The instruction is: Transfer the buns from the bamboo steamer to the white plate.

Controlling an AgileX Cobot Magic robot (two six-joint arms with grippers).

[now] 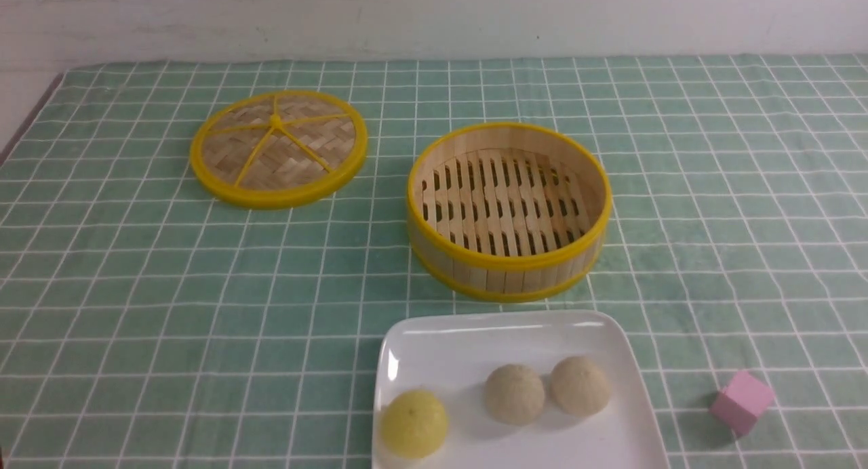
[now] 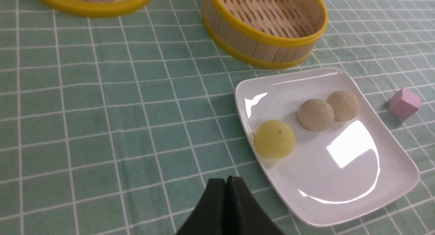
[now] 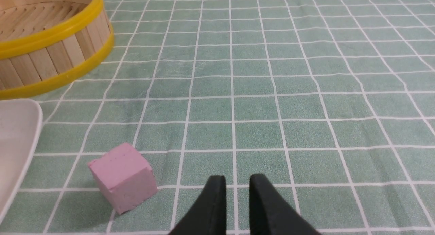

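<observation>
A table covered in a green cloth [image 1: 169, 306] with a white grid fills the scene, backed by a pale wall [image 1: 434, 15]. Near the middle sits the steamer [image 1: 508, 211], a round bamboo basket with yellow rims; its slatted floor is bare. To its left, well apart, the lid [image 1: 279, 148] lies flat, woven with yellow spokes. Closest to the robot, just in front of the steamer, lies the plate [image 1: 434, 350], white, glossy and squarish with rounded corners. On it rest the two buns, pale beige and matte: the left bun [image 1: 514, 394] and the right bun [image 1: 580, 385] sit side by side, touching or nearly so, toward the plate's right half. A yellow ball [image 1: 413, 423] rests on the plate's left edge, apart from the buns. On the cloth to the right of the plate, near but not touching it, a pink cube [image 1: 741, 401] sits flat with one corner toward the robot. Neither arm shows in the front view. In the left wrist view, the left gripper [image 2: 226, 180] hangs above bare cloth beside the plate, its two black fingers pressed together with nothing between them. In the right wrist view, the right gripper [image 3: 237, 180] hovers over the cloth beside the cube, its fingers a narrow gap apart and holding nothing; the cube lies off to one side of them, not between them.
</observation>
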